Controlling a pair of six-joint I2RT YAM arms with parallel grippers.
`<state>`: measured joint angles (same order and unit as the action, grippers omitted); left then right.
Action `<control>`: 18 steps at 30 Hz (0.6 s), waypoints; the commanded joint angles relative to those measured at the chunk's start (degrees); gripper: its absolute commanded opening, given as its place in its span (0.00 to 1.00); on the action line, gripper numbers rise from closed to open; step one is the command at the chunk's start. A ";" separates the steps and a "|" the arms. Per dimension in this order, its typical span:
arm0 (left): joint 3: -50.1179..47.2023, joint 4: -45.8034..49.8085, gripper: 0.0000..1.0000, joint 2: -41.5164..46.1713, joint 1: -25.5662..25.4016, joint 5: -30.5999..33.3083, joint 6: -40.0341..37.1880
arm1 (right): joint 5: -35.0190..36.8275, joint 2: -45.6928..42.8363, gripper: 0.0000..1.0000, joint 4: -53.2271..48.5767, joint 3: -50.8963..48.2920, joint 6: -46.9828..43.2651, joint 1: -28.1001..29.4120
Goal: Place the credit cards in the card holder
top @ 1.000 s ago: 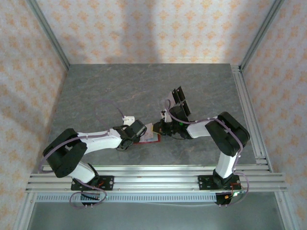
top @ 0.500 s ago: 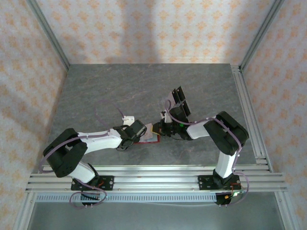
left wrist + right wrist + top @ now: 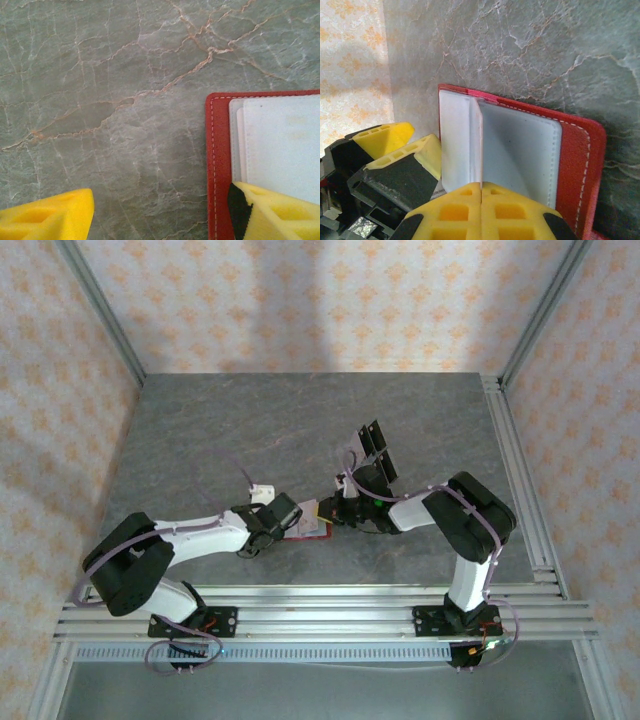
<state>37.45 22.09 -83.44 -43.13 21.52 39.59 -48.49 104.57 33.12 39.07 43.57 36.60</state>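
The red card holder (image 3: 316, 527) lies open on the grey table between my two grippers. My right gripper (image 3: 481, 186) is shut on a pale credit card (image 3: 476, 145). The card stands on edge, with its far end against the card holder's (image 3: 580, 150) pale inner pocket. My left gripper (image 3: 162, 215) is open over bare table. Its right finger rests on the pale pocket at the card holder's (image 3: 218, 165) left edge. The left gripper's yellow fingers (image 3: 422, 150) show beside the card in the right wrist view. In the top view the left gripper (image 3: 290, 522) and the right gripper (image 3: 338, 512) face each other over the holder.
Two dark cards (image 3: 376, 453) lie on the table just behind the right gripper. Aluminium rails (image 3: 520, 470) run along the right side and the near edge. The table behind the grippers is bare stone-grey surface (image 3: 250, 420).
The left arm has shifted slightly away from the card holder and its elbow has moved outwards. The right gripper has stayed in place with the card.
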 commanded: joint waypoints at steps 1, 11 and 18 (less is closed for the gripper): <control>-1.02 1.49 0.72 0.05 -0.17 2.48 0.92 | -0.64 0.70 0.00 2.27 -0.66 0.30 0.40; -2.65 -0.29 0.72 -0.69 -0.20 1.83 1.71 | -1.26 1.83 0.00 6.43 -0.93 3.18 0.89; -2.72 -0.54 0.72 -0.76 -0.20 1.60 1.54 | -1.09 2.34 0.00 6.81 -0.84 3.55 1.11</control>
<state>36.14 20.99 -83.44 -43.13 21.52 40.56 -49.10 105.71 37.36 38.94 46.81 37.10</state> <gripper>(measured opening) 0.719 0.040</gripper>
